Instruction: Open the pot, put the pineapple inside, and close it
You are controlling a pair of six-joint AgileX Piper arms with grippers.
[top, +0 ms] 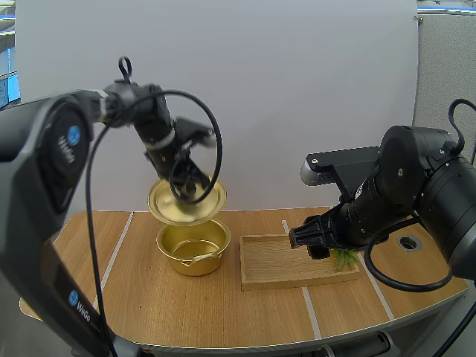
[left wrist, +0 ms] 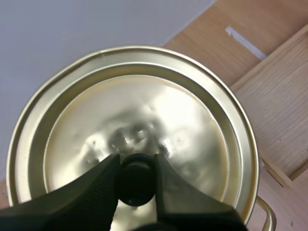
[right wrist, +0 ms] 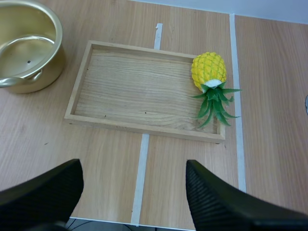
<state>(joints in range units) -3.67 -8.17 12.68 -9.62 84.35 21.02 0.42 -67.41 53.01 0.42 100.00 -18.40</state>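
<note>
left gripper [left wrist: 137,180] is pinching the lid [left wrist: 144,106]; right gripper [right wrist: 134,169], wide, is empty, with the pineapple [right wrist: 209,71] beyond its fingers, at the tray [right wrist: 125,91] edge.

Wooden table [top: 149,297] under pot [top: 195,265] and tray [top: 275,262]

Light wooden table [top: 149,297] before a plain white wall [top: 312,89].
The tabletop shows a pale, straight grain and a rounded front edge. Strips of white tape [top: 309,312] run across it from back to front, and a round cable grommet [top: 408,242] sits in the wood near its right end. The wall behind is smooth and evenly lit. A grey partition panel [top: 442,82] stands at the right, just beside the wall.
</note>
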